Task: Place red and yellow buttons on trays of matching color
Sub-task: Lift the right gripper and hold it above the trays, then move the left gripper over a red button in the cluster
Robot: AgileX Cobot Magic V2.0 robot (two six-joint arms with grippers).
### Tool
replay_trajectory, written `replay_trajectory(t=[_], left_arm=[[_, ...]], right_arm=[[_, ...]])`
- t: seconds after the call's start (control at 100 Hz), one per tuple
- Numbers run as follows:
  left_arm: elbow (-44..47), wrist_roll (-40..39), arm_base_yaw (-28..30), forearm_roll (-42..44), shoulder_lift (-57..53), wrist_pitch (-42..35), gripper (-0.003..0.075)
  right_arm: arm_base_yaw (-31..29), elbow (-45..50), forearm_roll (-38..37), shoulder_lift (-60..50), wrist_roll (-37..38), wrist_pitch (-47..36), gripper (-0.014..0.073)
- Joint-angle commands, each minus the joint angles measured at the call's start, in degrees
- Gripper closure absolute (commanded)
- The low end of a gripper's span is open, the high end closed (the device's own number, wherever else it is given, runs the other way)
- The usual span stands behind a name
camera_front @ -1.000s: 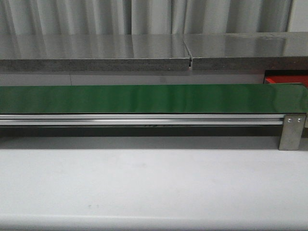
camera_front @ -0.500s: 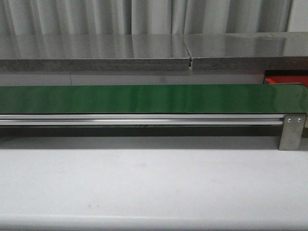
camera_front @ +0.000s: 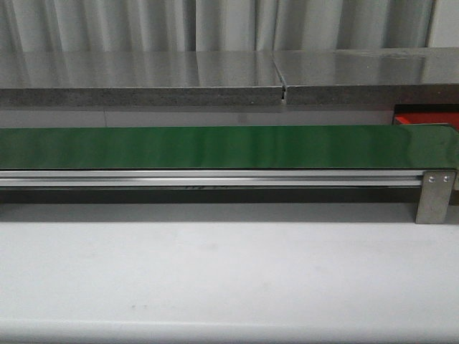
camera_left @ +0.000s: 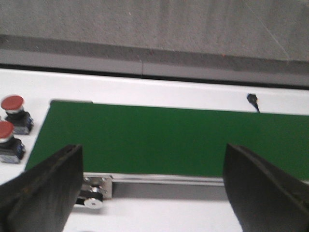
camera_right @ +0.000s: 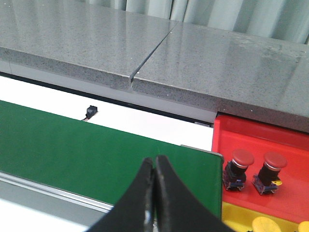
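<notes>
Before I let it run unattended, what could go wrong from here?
The right gripper is shut over the green belt; it must open before any grasp. Two red buttons sit off the belt's end near the open left gripper, seemingly the opposite end from the red tray; a long carry risks a drop.

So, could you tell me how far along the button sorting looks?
Done: two red buttons stand on the red tray. In hand: nothing; left gripper open, right gripper shut and empty. Left: two more red buttons wait beside the green belt.
</notes>
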Motion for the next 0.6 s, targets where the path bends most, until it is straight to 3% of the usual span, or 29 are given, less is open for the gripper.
replay_trajectory(t=[0.0,0.31,0.59], left_arm=[[-6.3,-0.7,3.4,-0.5,3.4,-2.3,0.0136],[-20.1,-5.0,17.6,-3.9,20.8,6.0,0.0136],[-25.7,-5.0,23.3,-7.9,37.3,6.0,0.0136]], right_arm=[[0.0,-1.4,0.7,-0.4,-0.4,-1.1,0.0711],[0.0,-1.4,0.7,-0.4,-0.4,-1.1,0.0711],[0.0,-1.4,0.7,-0.4,-0.4,-1.1,0.0711]])
